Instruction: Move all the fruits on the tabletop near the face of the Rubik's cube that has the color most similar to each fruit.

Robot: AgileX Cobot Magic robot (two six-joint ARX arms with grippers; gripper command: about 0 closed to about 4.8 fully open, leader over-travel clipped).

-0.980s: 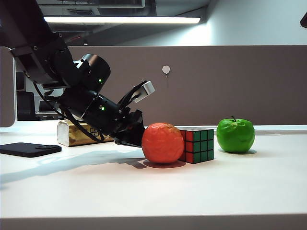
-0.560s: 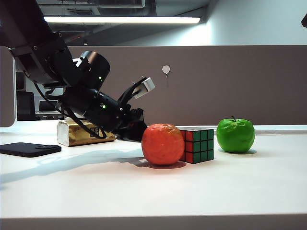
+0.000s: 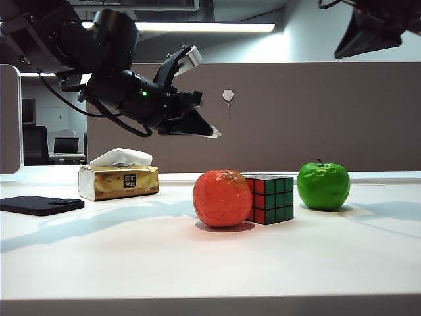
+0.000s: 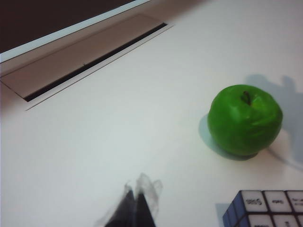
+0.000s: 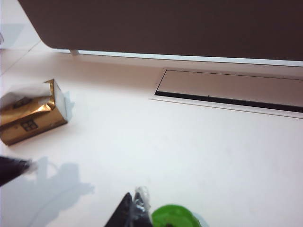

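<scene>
The bumpy red-orange fruit point(image 3: 222, 197) rests on the white tabletop point(image 3: 197, 263), right against the red face of the Rubik's cube point(image 3: 270, 199). The green apple point(image 3: 322, 186) stands apart, right of the cube's green face. My left gripper point(image 3: 212, 133) hangs shut and empty in the air, above and left of the red-orange fruit. Its wrist view shows its shut tips point(image 4: 137, 196), the green apple point(image 4: 245, 119) and a corner of the cube point(image 4: 265, 209). My right gripper point(image 3: 343, 51) is high at the upper right, shut and empty point(image 5: 135, 202), over the green apple point(image 5: 173, 217).
A gold tissue box point(image 3: 118, 179) stands at the back left, also seen from the right wrist as the tissue box point(image 5: 31, 116). A flat black pad point(image 3: 39, 205) lies at the far left. A cable slot point(image 4: 94, 61) runs along the table's back edge before the brown partition point(image 3: 296, 112).
My left gripper rose from low behind the red-orange fruit to well above the table, uncovering the tissue box. The right arm came into view at the top right. The fruits and cube stayed put.
</scene>
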